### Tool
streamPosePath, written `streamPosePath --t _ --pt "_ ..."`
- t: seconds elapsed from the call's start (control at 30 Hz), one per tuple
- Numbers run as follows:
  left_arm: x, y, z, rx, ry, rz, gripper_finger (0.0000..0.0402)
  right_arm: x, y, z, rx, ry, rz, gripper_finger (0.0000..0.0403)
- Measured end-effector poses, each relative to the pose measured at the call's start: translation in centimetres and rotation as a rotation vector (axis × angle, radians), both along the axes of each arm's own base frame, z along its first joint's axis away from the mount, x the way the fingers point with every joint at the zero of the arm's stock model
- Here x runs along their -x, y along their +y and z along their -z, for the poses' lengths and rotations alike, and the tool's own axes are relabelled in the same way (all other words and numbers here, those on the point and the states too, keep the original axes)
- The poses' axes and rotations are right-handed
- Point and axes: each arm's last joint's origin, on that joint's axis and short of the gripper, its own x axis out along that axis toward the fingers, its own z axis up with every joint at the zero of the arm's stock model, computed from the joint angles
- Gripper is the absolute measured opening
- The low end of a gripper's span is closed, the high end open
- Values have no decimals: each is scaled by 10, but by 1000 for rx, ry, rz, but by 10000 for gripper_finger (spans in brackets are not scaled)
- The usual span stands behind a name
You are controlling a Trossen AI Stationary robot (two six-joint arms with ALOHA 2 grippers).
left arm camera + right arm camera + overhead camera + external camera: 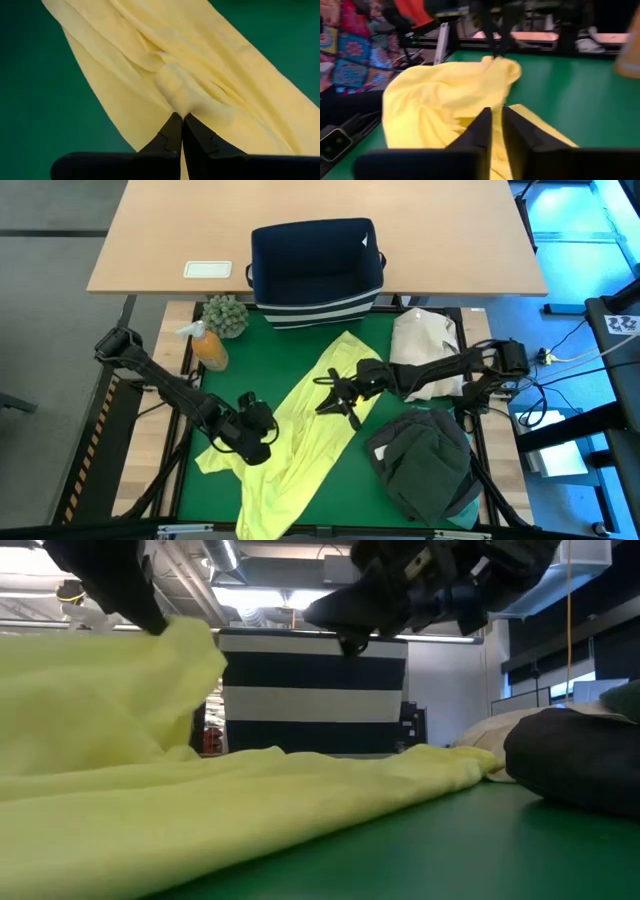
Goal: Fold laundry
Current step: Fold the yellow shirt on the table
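Already my left gripper [256, 432] is clenched on a pinch of the yellow-green shirt [310, 420], close to the mat's left front area. In the left wrist view my fingertips [172, 131] meet with a small ridge of cloth [176, 92] squeezed between them, and the fabric fans away from that pinch in long creases. I judge I hold it this way so I can lift or drag that side of the shirt and flatten it before any fold.

Rightward, the shirt runs as a slanted band across the green mat [420, 350], from the front edge up toward the back, where the navy fabric bin [316, 272] stands at the mat's back edge. It is bunched and wrinkled, not yet spread flat, so the folding itself looks barely begun.

My right gripper [340, 397] hangs over the shirt's upper half, near the mat's middle. Its jaws stand slightly parted in the right wrist view, and I see no cloth caught between them; the shirt lies just beyond and below the tips. I judge it is placed there to take a second hold opposite my left.

Farther right, a cream-beige cloth bundle [425, 340] lies by the mat's right back corner, and a dark pile of garments [425, 465] sits at its right front corner, apart from both grippers.
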Motion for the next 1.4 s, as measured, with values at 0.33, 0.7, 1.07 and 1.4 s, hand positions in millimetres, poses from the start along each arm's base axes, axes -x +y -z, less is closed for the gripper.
streamPosePath --t 0.33,0.7,1.07,1.4 --pt "3 -6 -2 -49 -55 -28 0 -58 23 14 -47 51 -50 210" --pt "7 -13 -2 -60 -65 -1 0 -102 13 23 -18 170 30 264" --pt "6 -16 -38 -123 -106 -24 0 -102 8 19 -53 157 -118 221" --pt "9 -16 -41 -101 -72 -37 0 -101 22 14 -25 66 -271 12"
